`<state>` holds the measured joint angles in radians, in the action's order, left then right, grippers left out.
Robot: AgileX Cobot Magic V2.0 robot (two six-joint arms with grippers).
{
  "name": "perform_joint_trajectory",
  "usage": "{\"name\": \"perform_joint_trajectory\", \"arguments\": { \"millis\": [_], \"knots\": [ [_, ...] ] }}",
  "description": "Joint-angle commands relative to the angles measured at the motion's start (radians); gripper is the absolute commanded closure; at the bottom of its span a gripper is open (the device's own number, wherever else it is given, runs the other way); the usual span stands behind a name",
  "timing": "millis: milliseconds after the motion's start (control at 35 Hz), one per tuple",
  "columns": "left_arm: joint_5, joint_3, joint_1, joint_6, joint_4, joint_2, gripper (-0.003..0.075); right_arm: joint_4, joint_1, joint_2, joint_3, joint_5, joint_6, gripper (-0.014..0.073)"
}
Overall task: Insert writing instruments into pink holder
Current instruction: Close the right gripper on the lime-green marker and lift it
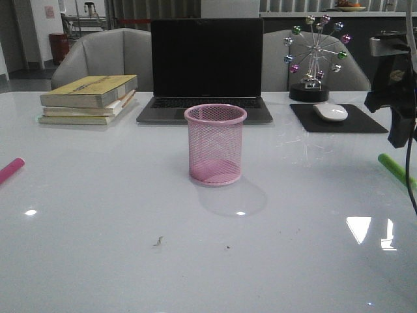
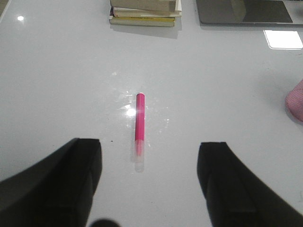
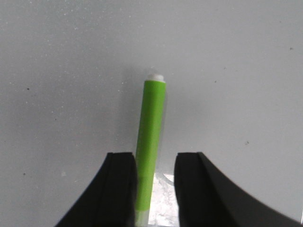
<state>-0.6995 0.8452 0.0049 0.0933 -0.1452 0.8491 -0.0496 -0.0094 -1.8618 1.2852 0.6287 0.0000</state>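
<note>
The round pink wire-mesh holder [image 1: 215, 144] stands empty at mid-table, so the work appears to be at the pick-up step for both pens. The right gripper [image 3: 154, 187] has its two black fingers [image 3: 118, 189] set closely either side of the lime green marker with the whitish tip [image 3: 151, 142] — they do not pinch it yet. The left gripper [image 2: 149, 177] has its fingers spread wide, and the hot pink marker [image 2: 139, 124] lies flat on the white table [image 1: 98, 248] just ahead of the gap, untouched. Next, I judge, the right fingers must clamp firmly and lift, then tip the marker upright over the holder's rim.
</note>
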Motion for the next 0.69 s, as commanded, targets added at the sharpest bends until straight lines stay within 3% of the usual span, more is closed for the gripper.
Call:
{"name": "perform_joint_trajectory", "arguments": {
  "millis": [0, 658],
  "knots": [
    [0.067, 0.034, 0.000, -0.004, -0.008, -0.011, 0.0221, 0.001, -0.004, 0.029, 0.037, -0.015, 0.000, 0.0251],
    [0.069, 0.034, 0.000, -0.004, -0.008, -0.011, 0.0221, 0.001, -0.002, -0.063, 0.037, -0.031, 0.000, 0.0251]
  ]
}}
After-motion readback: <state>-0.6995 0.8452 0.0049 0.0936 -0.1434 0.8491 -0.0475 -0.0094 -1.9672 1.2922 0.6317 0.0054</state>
